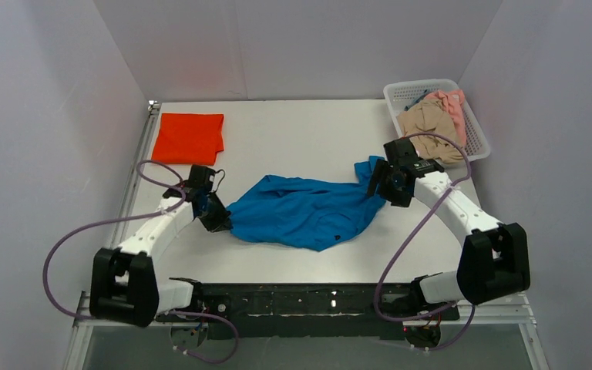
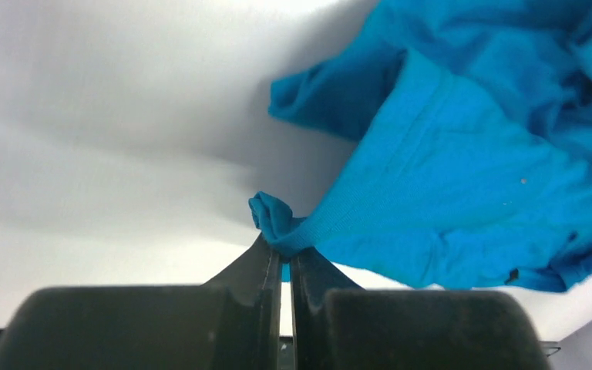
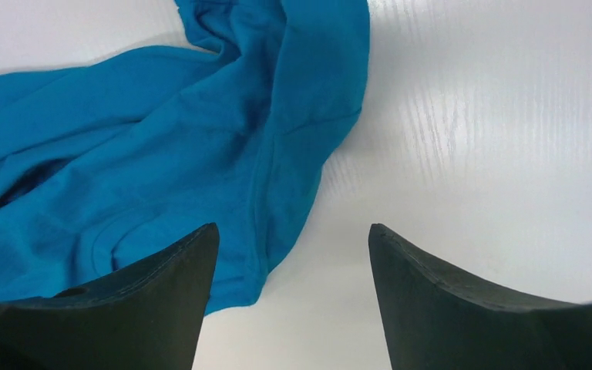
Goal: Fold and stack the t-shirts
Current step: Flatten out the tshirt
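**Blue t-shirt** (image 1: 304, 212): lying crumpled mid-surface, nearer the near edge. The left gripper (image 2: 284, 258) is pinching a small nub of its hem. The right gripper (image 3: 293, 231) is hovering wide open at the shirt's right end.

**Risk:** the thin pinch slipping under pull (or the right jaws biting doubled layers).

**Orange t-shirt** (image 1: 189, 137): lying folded at the far left corner.

**Basket** (image 1: 475, 132): sitting at the far right corner, holding a beige shirt (image 1: 428, 123) and a pink shirt (image 1: 455, 104).

**Setting:** white surface (image 1: 293, 131), with pale walls (image 1: 46, 116) closing in three sides.

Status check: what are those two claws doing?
Left claw pinched shut on blue shirt edge. Right claw open at its other end. Basket stands apart.
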### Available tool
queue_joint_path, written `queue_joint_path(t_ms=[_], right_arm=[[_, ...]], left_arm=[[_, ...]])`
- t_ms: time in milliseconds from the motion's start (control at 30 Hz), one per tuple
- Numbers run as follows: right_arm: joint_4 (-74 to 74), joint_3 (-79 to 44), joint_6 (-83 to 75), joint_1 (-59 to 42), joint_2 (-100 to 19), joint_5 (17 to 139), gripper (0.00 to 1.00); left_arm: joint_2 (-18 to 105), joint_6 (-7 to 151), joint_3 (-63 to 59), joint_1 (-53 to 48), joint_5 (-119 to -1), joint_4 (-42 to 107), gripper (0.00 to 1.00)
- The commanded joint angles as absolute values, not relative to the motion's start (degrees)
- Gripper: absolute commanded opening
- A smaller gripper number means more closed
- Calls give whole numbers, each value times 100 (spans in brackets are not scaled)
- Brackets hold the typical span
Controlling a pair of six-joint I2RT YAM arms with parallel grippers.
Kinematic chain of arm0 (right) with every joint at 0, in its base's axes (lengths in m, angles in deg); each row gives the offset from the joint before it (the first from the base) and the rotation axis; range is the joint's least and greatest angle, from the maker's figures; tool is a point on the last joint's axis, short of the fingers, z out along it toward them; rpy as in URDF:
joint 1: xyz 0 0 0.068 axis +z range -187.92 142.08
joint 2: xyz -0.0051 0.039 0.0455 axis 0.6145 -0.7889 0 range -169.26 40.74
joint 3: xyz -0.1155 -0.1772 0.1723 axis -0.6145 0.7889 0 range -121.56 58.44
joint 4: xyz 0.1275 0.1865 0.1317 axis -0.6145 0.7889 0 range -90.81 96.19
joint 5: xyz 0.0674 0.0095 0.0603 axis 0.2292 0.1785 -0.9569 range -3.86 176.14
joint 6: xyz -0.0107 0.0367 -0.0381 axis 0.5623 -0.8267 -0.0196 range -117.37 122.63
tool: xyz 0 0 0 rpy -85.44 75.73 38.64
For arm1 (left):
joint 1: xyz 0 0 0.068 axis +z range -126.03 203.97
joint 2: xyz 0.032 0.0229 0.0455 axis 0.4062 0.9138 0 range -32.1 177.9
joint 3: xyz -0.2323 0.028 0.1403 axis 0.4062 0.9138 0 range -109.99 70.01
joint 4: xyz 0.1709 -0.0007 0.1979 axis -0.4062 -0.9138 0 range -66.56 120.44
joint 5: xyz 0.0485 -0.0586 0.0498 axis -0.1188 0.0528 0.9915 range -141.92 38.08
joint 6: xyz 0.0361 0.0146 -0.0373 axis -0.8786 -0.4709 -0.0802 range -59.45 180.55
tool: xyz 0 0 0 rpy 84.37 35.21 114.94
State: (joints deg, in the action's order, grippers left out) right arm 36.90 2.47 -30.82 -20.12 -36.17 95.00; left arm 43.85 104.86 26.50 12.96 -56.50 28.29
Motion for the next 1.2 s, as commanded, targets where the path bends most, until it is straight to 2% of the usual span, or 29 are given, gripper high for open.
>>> queue_joint_path(t_ms=[0, 267, 567, 833, 967, 1167], right_arm=[[3629, 61, -3243, -1999, -4184, 9747, 75], [3181, 215, -3377, -1999, -4682, 9080, 61], [2586, 633, -3425, -1998, -4821, 8704, 57], [2442, 854, -3400, -1991, -4795, 8825, 32], [2444, 898, -3395, -1994, -4735, 8825, 1], [3396, 267, -3040, -1990, -3450, 8849, 1]], left_arm=[[3064, 10757, 3110, 1203, -5437, 1383, 0], [2238, 10875, 3307, 1151, -5570, 834, 0], [2109, 10828, 3363, 1143, -5595, 648, 0], [1872, 10854, 3429, 1141, -5592, 601, 0], [1834, 10838, 3340, 1141, -5695, 527, 0], [1393, 10592, 2413, 1148, -5564, 280, 0]])
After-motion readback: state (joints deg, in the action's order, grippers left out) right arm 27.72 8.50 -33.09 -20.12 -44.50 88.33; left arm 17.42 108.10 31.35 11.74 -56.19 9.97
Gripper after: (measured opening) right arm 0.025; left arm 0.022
